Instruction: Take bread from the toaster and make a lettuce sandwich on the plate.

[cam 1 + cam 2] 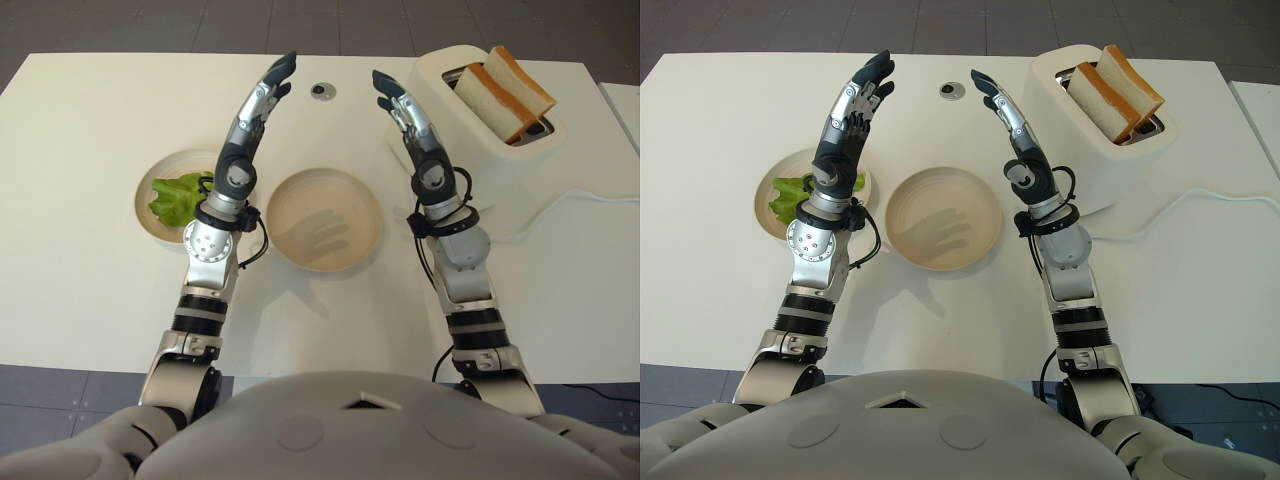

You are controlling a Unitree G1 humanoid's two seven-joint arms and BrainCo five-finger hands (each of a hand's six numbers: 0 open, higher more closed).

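Note:
Two slices of bread (505,92) stand tilted in the slots of a white toaster (470,130) at the table's far right. An empty cream plate (323,219) sits in the middle, between my arms. A second cream dish (165,210) to its left holds green lettuce (178,196). My left hand (258,108) is raised above the table between the two dishes, fingers straight and holding nothing. My right hand (402,112) is raised just left of the toaster, fingers straight, also holding nothing.
A small round metal fitting (323,91) is set in the white table (80,150) at the far centre. The toaster's white cord (580,200) runs off to the right. The table's front edge lies close below my forearms.

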